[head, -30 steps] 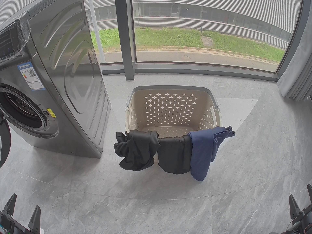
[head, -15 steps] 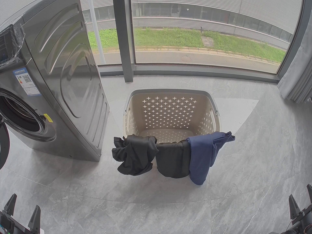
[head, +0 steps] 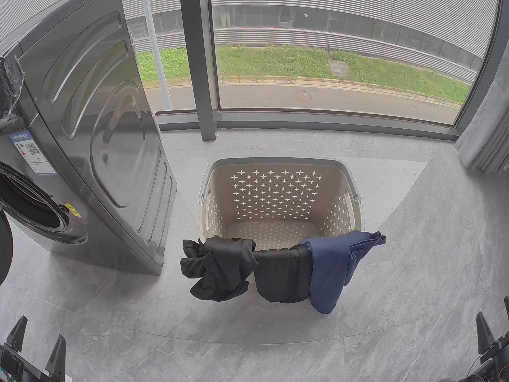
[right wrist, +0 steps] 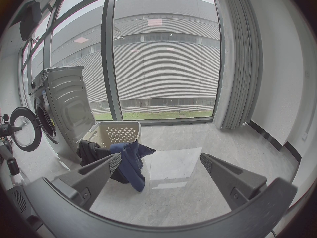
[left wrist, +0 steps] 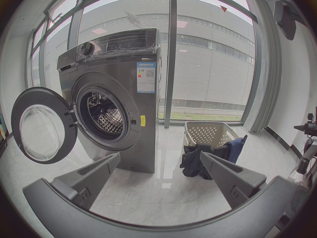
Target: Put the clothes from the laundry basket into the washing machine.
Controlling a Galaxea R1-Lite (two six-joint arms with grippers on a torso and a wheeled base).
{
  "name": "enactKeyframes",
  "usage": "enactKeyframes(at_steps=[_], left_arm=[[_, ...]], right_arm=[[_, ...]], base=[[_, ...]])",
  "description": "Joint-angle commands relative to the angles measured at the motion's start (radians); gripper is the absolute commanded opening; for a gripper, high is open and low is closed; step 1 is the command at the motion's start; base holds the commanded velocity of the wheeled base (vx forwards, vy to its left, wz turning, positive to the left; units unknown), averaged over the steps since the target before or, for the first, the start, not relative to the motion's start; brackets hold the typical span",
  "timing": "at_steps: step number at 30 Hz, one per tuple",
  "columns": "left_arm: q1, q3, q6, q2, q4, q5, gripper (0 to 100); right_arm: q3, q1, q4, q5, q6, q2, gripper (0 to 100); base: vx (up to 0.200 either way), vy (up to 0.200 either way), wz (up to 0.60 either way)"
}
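Grey plastic fingers of the left tool point(left wrist: 159, 157) stand wide apart and hold nothing; the right tool point(right wrist: 160, 157) is likewise spread and empty. We find both above the floor point(head: 265, 340), well apart from the laundry basket point(head: 281, 161). Three garments hang over the basket's near rim: a bunched black garment point(head: 218, 267), a flat black garment point(head: 283, 274) and a blue garment point(head: 331, 271). We judge them light, limp and liable to trail. Pinch a thick fold at the rim, not a loose hem. The washing machine point(head: 106, 133) stands left of the basket, its door point(left wrist: 43, 124) open.
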Motion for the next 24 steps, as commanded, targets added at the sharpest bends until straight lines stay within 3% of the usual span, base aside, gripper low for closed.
enactKeyframes(at_steps=[1, 2, 6, 9, 13, 17, 24], left_arm=[[0.0, 0.018, 0.001, -0.015, -0.001, 0.0, 100], [0.0, 0.018, 0.006, -0.015, -0.001, 0.0, 100], [0.0, 0.018, 0.006, -0.015, -0.001, 0.0, 100], [0.0, 0.018, 0.004, -0.015, -0.001, 0.0, 100], [0.0, 0.018, 0.004, -0.015, -0.001, 0.0, 100], [0.0, 0.018, 0.004, -0.015, -0.001, 0.0, 100], [0.0, 0.018, 0.003, -0.015, -0.001, 0.0, 100]], right_arm=[[-0.094, 0.006, -0.1, 0.004, 0.017, -0.002, 100], [-0.206, 0.014, -0.106, 0.014, 0.033, 0.116, 100], [-0.192, 0.077, -0.078, 0.105, 0.111, 0.334, 100], [-0.188, 0.118, -0.1, 0.114, 0.163, 0.525, 100], [-0.192, 0.189, -0.227, 0.126, 0.189, 0.728, 100], [-0.208, 0.204, -0.345, 0.105, 0.192, 0.976, 100], [-0.254, 0.206, -0.435, 0.047, 0.175, 1.196, 100]], base=[[0.0, 0.0, 0.0], [0.0, 0.0, 0.0], [0.0, 0.0, 0.0], [0.0, 0.0, 0.0], [0.0, 0.0, 0.0], [0.0, 0.0, 0.0], [0.0, 0.0, 0.0]])
